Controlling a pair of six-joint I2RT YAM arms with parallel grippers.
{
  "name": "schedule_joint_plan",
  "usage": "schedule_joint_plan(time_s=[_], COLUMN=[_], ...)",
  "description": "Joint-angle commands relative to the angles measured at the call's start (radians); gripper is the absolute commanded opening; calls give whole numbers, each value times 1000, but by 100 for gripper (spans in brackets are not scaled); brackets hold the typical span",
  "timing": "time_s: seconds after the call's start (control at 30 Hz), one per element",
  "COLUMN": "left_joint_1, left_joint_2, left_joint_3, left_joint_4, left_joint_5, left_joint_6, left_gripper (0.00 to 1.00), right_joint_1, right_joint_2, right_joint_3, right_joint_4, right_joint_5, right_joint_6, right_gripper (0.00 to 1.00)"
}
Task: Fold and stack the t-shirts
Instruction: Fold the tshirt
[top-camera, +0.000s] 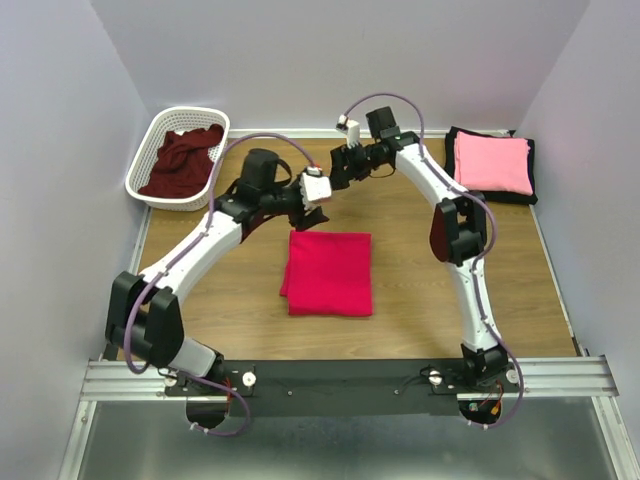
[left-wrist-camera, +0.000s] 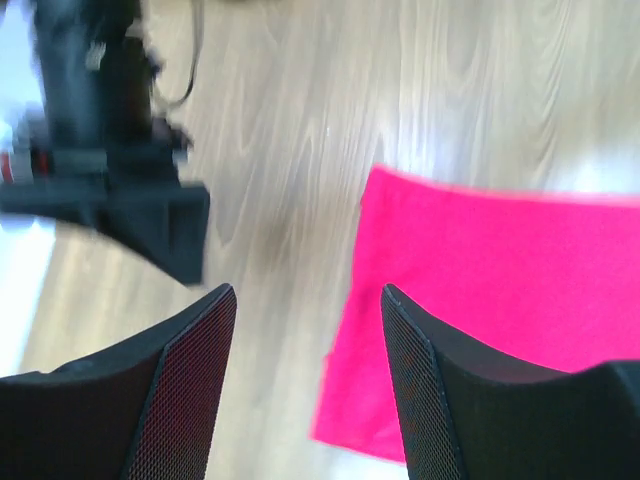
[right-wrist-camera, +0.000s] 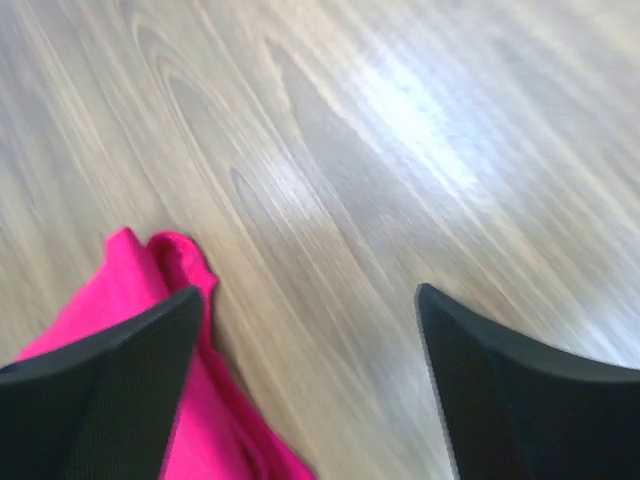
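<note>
Crimson t-shirt (top-camera: 328, 272) folded, cropped in wrist views; left gripper (left-wrist-camera: 308, 300), right gripper (right-wrist-camera: 310, 300) spread, apparently empty.

table (right-wrist-camera: 400, 150): wood grain, smooth, glossy glare between the right gripper (right-wrist-camera: 310, 291) jaws | crimson-red t-shirt (left-wrist-camera: 500, 300): soft matt cloth, under the left gripper (left-wrist-camera: 308, 292) right-hand jaw | pads (left-wrist-camera: 190, 390) on both grippers: black, fine dimpled mesh, probably rubber | basket (top-camera: 150, 150): white plastic lattice, well beyond the jaws
</note>
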Motion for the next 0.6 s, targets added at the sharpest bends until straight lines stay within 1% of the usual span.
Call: schedule_joint_plan(time_s=[0.0,0.03,0.07,0.1,0.13,0.17,0.2,0.23,0.27,0.3,0.33,0.4,0.43,0.53,0.57], left_joint_1=[82,91,99,104,105,107,108,110,110,111,117,130,136,166,166], left_joint_2=[-43,-52,-71,-82,-97,-103,-106,-97,-89,-79,-70,-31,-13,108,109], left_joint_3=[-129,-199,-234,-271,-340,-373,-403,-445,-457,-460,-463,-453,-447,-419,-419], left_joint_4=[97,192,243,306,440,510,579,693,731,757,782,796,800,857,866], left_joint_5=[250,278,302,303,359,370,378,381,385,389,387,392,396,416,419], left_joint_6=[-373,-524,-591,-592,-812,-881,-956,-1063,-1098,-1119,-1130,-1156,-1168,-1227,-1234], left_gripper=[70,87,90,90,91,91,91,91,91,91,91,91,92,92,92], right_joint_1=[-33,-36,-36,-36,-34,-33,-27,-14,-7,1,7,13,13,13,13], right_joint_2=[-149,-234,-277,-317,-385,-410,-433,-457,-469,-477,-480,-476,-461,-388,-373], right_joint_3=[-48,-147,-195,-262,-368,-369,-483,-528,-615,-655,-695,-769,-770,-740,-735], right_joint_4=[-1,-1,-1,2,4,4,10,25,37,54,117,224,238,255,263], right_joint_5=[9,-19,-54,-147,-204,-258,-343,-381,-407,-439,-453,-481,-482,-461,-452], right_joint_6=[26,42,53,81,98,117,125,188,206,231,293,367,407,424,430], right_gripper=[100,100,100,100,100,100,100,100,100,100,100,100,100,100,100])
